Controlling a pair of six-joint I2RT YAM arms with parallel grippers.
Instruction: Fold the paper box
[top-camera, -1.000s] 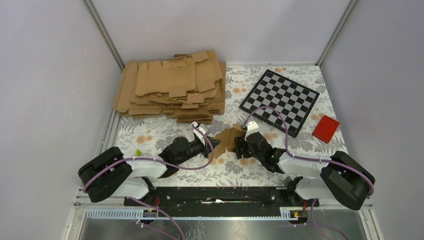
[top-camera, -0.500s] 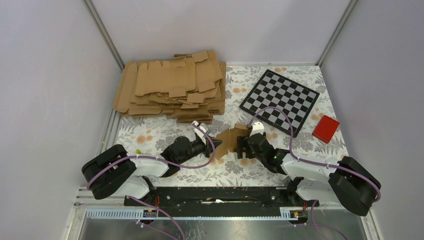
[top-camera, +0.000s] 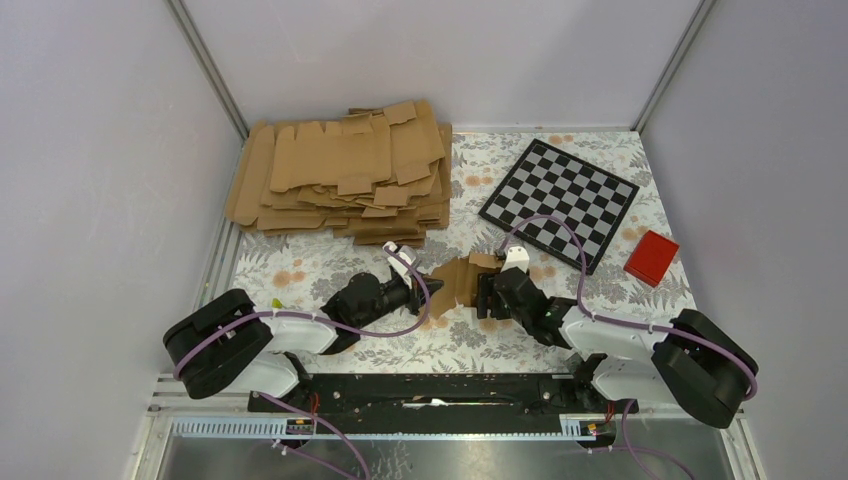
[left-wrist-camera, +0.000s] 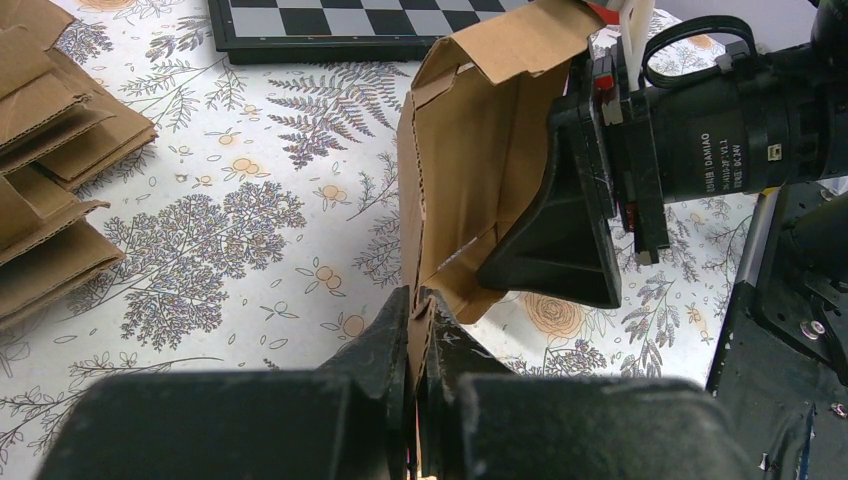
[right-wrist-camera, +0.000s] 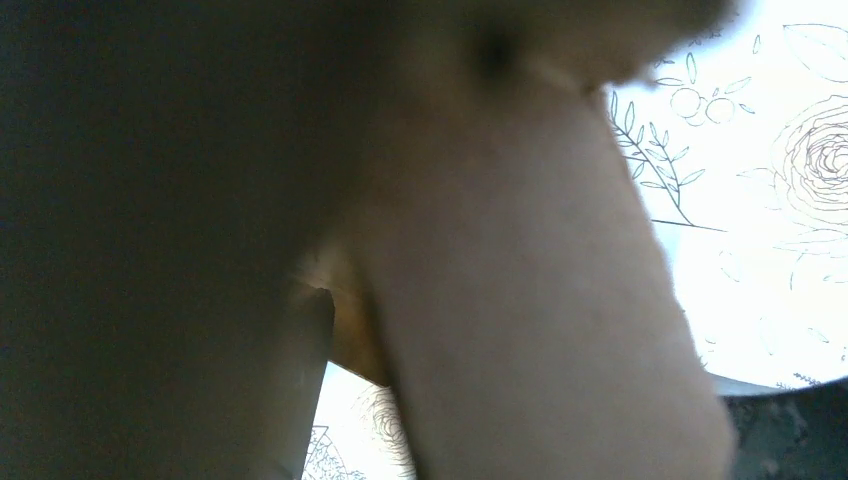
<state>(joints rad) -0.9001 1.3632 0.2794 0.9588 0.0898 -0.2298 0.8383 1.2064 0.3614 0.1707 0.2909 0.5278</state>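
At the near edge of the counter (top-camera: 300, 270), we are reaching both arms inward toward the middle, and we are clenching our left gripper (left-wrist-camera: 412, 305) hard on the lower edge of the paper box (left-wrist-camera: 470, 170), its two black fingers pinching the brown cardboard between them. The box is sitting partly folded between our two grippers, its panels rising off the floral surface and a flap bending over at the top. From the opposite side we are bringing our right gripper (top-camera: 487, 292) against the box, and one of its black fingers (left-wrist-camera: 560, 240) is lying against the inner face of the cardboard. We cannot tell whether that gripper is grasping a panel or standing released, since its wrist camera is showing only blurred brown cardboard close to the lens, with a strip of the floral pattern at the right. Farther out on the right, a chessboard (top-camera: 558, 200) is lying flat at an angle, with a small red block (top-camera: 651, 257) sitting just beside its right corner. At the far left, a big pile of flat cardboard blanks (top-camera: 345, 170) is resting against the back edge.
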